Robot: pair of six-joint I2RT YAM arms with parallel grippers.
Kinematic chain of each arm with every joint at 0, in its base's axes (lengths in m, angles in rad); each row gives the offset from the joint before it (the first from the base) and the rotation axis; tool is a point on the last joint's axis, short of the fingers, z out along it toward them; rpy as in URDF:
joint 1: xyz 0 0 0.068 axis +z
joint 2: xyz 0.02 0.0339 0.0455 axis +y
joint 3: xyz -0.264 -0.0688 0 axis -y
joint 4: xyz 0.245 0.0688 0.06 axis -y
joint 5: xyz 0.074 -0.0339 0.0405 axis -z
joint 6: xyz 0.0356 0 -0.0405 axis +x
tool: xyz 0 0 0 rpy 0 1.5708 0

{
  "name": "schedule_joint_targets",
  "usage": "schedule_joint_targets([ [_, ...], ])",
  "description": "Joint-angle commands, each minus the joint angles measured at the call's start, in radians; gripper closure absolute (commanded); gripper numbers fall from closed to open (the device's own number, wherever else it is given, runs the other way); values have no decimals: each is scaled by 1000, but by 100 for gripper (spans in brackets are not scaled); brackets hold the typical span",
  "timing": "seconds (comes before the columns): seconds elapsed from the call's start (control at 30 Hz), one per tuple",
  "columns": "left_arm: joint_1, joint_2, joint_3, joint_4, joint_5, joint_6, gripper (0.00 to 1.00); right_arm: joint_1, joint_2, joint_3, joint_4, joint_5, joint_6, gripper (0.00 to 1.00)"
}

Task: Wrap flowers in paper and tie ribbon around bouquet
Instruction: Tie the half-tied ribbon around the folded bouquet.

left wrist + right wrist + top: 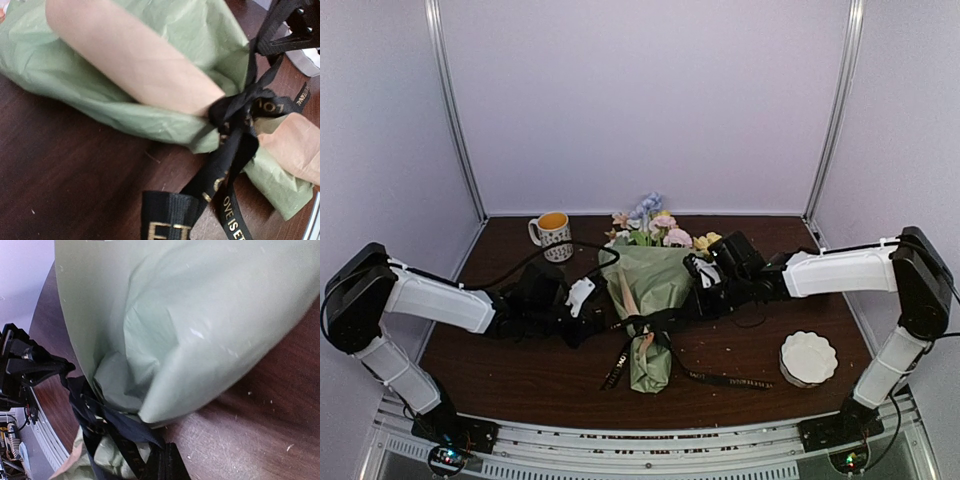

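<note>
The bouquet (655, 285) lies mid-table, a sage-green paper (150, 115) cone with pastel flowers (655, 225) sticking out of its far, wide end. The black ribbon (642, 326) with gold lettering is knotted round the narrow neck (235, 112). My left gripper (603, 312) is just left of the knot, shut on one ribbon strand (167, 220) that runs taut to it. My right gripper (692, 303) is just right of the knot, shut on another strand (170, 465). The peach inner side of the paper (120, 55) shows in the left wrist view. The stems are hidden.
A patterned mug (553, 235) stands at the back left. A white scalloped dish (808, 357) sits at the front right. Loose ribbon tails (725, 379) trail on the dark table toward the front edge. White walls close in the sides and back.
</note>
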Motion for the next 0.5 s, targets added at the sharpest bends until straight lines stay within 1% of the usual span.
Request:
schedule_joint_targets([
  [0.0,22,-22,-19,-83,-40,-71,100,-19,-72,-113,77,-8,62,100],
  [0.13,56,-13,-11,-183,-73,-107,100,-54,-120,-203,91,4,83,100],
  [0.3,105,-11,-54,-197,-80,-151,100,-108,-173,-358,189,-30,145,100],
  [0.47,157,29,-70,-221,-82,-188,100,-155,-197,-445,195,-21,142,100],
])
